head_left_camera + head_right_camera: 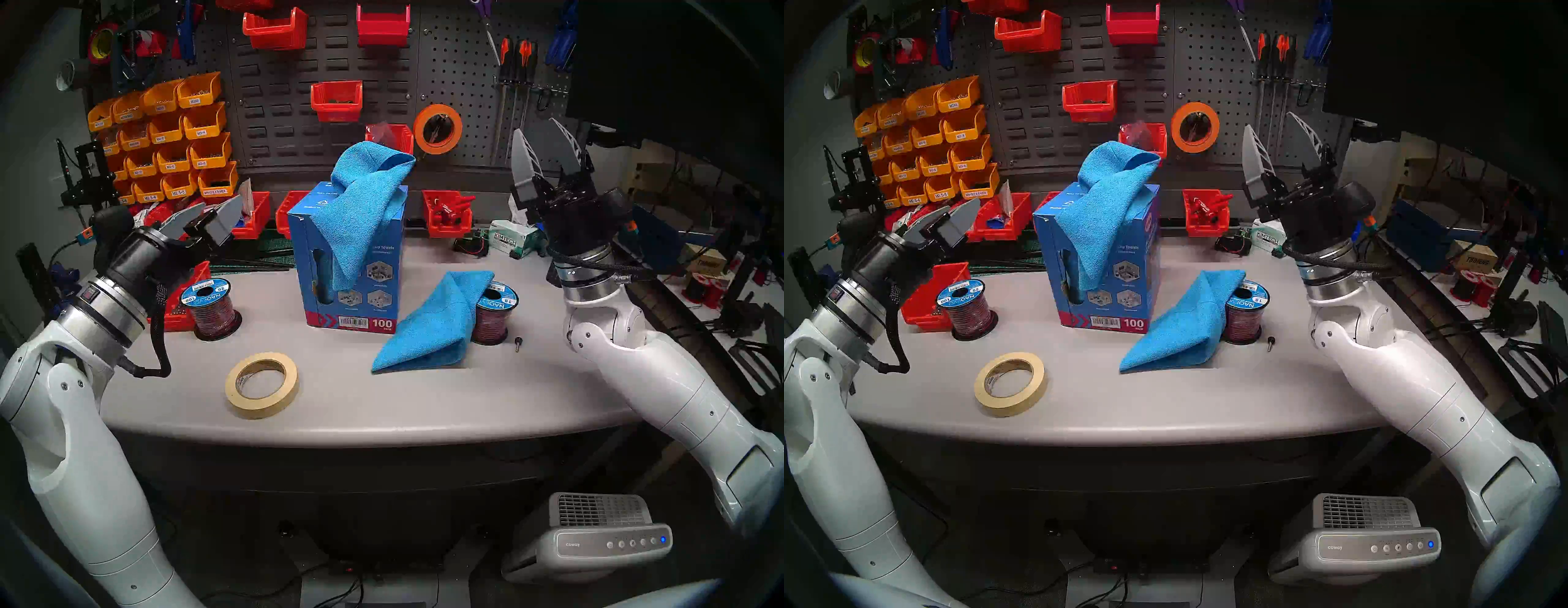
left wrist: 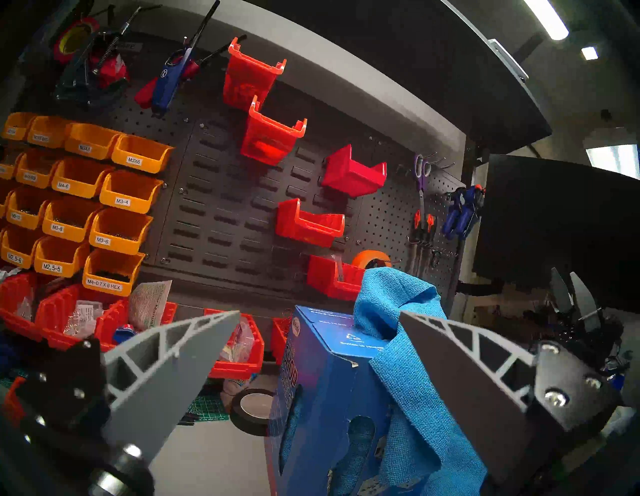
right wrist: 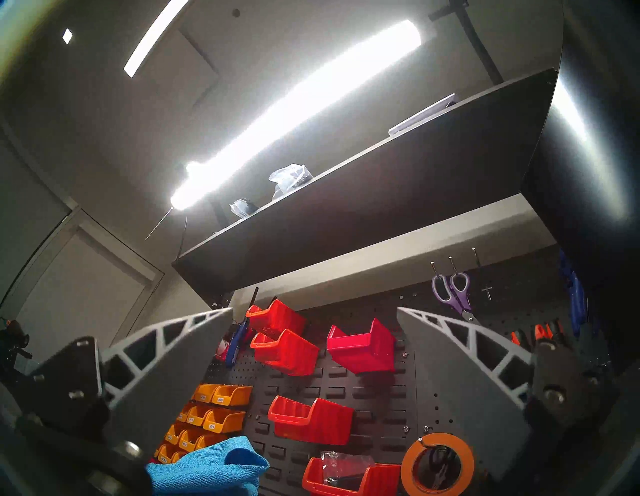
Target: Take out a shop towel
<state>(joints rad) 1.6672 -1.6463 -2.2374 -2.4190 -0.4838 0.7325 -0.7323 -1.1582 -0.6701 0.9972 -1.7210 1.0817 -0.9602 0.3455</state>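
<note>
Standing on a grey table (image 1: 382,407) with a rounded front edge, a blue cardboard carton (image 1: 365,293) printed "100 pack" and "Shop Towels" has one bright blue shop towel (image 1: 360,212) rising out of its top and draping down its front. A second shop towel (image 1: 428,335) lies folded on the table just right of the carton, its upper corner leaning on a wire spool (image 1: 492,314) labelled "NAOEVO 18". Another spool (image 1: 212,310) of the same brand, marked "20" and "100", stands to the carton's left in front of a red tray. A roll of beige masking tape (image 1: 262,384) lies flat near the front edge.

Behind the table, a dark pegboard wall (image 1: 458,85) carries red bins, orange bins (image 1: 169,136) tagged "M3X6", "M3-4", "M3-6", "M2.5-5" and "M4-0.7 X 6 HEX", screwdrivers, purple scissors and a roll of orange tape (image 1: 437,128). A green-and-white "KIMTECH" tissue carton (image 1: 511,242) sits at the back right. A white "coway" air purifier (image 1: 594,539) stands on the floor under the table. A ceiling strip light shows in the right wrist view.

The left gripper (image 1: 214,214) hangs left of the carton, fingers spread and empty. The right gripper (image 1: 545,142) points upward at the right, fingers wide apart, holding nothing.
</note>
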